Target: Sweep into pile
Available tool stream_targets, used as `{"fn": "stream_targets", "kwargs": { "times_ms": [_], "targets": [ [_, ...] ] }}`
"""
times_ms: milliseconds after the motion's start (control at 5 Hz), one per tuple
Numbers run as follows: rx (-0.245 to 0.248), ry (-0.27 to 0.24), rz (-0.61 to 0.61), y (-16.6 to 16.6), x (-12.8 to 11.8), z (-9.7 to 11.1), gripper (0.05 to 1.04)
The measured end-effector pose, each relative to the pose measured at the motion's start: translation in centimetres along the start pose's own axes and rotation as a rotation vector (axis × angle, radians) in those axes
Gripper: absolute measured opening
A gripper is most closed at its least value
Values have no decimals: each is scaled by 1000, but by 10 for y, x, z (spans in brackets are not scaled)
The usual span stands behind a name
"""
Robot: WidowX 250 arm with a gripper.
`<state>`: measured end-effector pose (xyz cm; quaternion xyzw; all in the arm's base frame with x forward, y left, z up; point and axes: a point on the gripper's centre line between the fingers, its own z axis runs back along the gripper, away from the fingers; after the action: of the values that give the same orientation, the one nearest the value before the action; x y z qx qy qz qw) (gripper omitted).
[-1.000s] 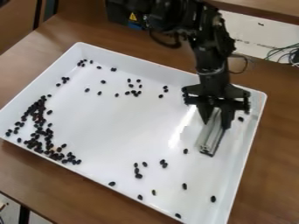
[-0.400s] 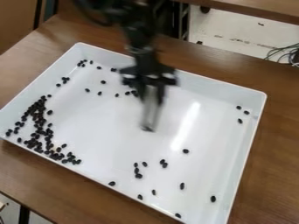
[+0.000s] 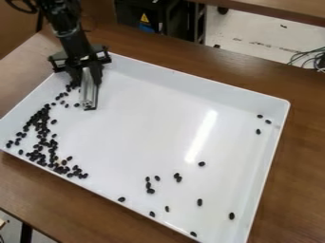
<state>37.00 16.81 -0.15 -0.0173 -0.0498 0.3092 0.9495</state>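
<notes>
My gripper (image 3: 86, 78) hangs over the upper left corner of the white tray (image 3: 196, 83), shut on a silver sweeping tool (image 3: 88, 92) whose lower end is down at the tray floor. Several dark beans lie beside the tool, mostly on its left. A dense pile of dark beans (image 3: 43, 142) runs along the tray's left side towards the lower left corner. Loose beans (image 3: 150, 191) are scattered near the front edge and lower middle. A few more beans (image 3: 258, 131) lie by the right wall.
Raised walls surround the tray on all sides. It stands on a brown wooden table (image 3: 306, 156). Black equipment (image 3: 152, 21) is behind the table, and cables (image 3: 311, 59) lie on the floor at the upper right.
From the tray's right side, my gripper has moved left with the tool to the upper left corner. The beans along the upper part have shifted left and now gather beside the tool.
</notes>
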Motion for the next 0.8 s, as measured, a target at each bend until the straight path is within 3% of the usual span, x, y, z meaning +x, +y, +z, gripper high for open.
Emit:
{"fn": "stream_targets", "kwargs": {
  "times_ms": [400, 600, 800],
  "targets": [
    [-4, -12, -24, 4, -5, 4, 353],
    [13, 13, -88, 3, -30, 11, 353],
    [16, -27, -105, -21, -39, 29, 353]
  ]
}}
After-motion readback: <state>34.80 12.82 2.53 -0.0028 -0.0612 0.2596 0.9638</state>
